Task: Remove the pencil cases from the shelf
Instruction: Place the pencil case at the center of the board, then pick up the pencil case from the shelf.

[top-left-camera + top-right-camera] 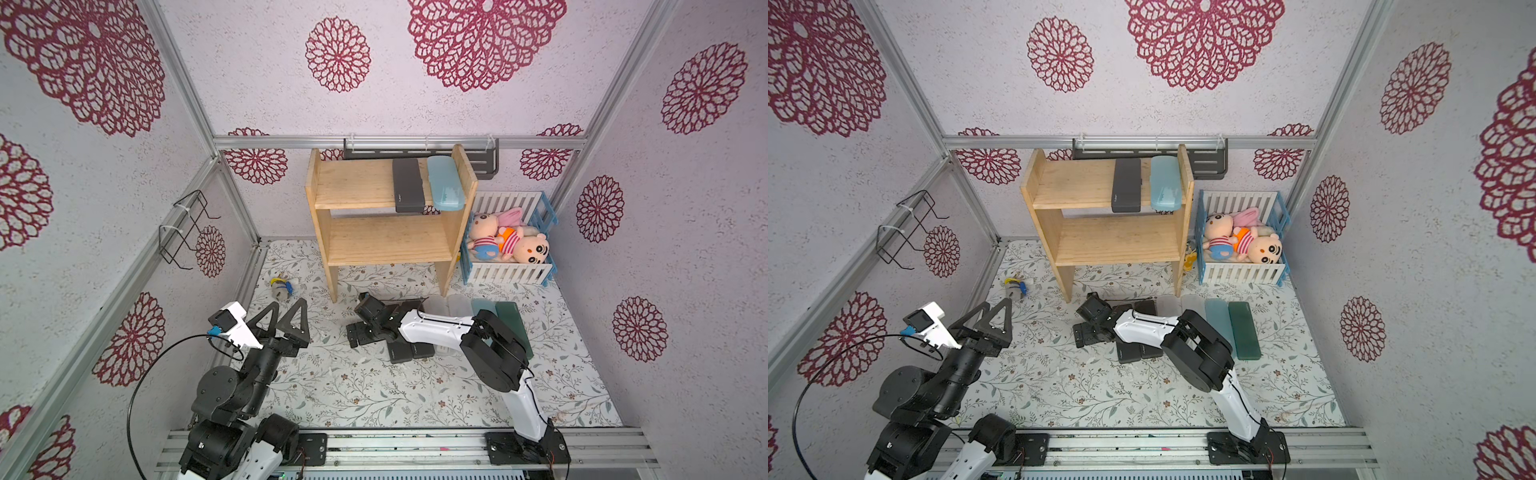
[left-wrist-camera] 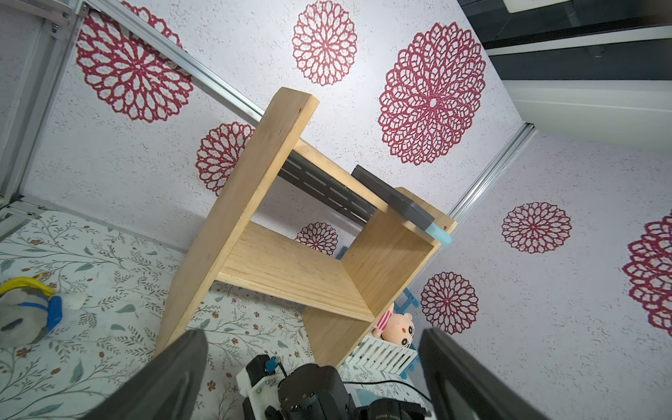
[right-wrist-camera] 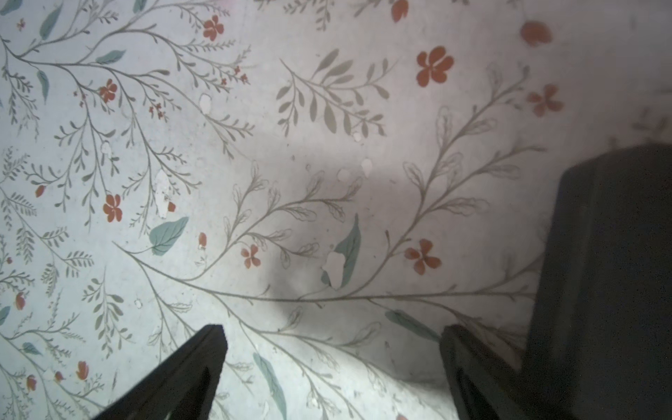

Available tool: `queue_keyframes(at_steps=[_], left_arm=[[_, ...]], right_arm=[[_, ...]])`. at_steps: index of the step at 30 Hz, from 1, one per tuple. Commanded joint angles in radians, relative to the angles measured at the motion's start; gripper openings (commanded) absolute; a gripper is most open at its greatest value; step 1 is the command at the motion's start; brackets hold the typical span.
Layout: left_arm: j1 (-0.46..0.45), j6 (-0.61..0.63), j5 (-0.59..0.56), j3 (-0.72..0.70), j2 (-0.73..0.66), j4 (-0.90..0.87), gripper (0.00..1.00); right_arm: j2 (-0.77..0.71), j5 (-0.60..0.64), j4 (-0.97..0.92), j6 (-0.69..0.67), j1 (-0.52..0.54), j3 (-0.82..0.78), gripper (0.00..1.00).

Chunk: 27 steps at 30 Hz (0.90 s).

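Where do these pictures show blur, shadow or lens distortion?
In both top views the light is even, but the upright frame rails splay outward, a wide-angle effect. In the left wrist view the left gripper fingers are blurred; the shelf is sharp. In the right wrist view a soft shadow crosses the mat.

grey cases (image 1: 402,355) partly under right arm (image 1: 436,328)

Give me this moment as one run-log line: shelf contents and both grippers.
shelf top: grey case, blue case | left gripper: open, raised, facing shelf | right gripper: open, low over table | task: unfinished
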Motion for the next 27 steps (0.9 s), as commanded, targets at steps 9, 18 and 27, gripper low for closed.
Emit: queue_keyframes(at_steps=[9,18,27], left_arm=[[-0.003,-0.222,0.093,0.078,0.123,0.186,0.97],[-0.016,-0.480,0.284,0.299,0.541,0.300,0.97],[-0.110,-0.492,0.259,0.582,0.872,0.272,0.97]], right_arm=[[-0.483,0.006,0.352,-0.071,-0.063,-0.273,0.99],[-0.995,0.174,0.203,-0.090,-0.128,-0.586,0.99],[-1.334,0.170,-0.088,-0.024,-0.301,-0.662,0.99]])
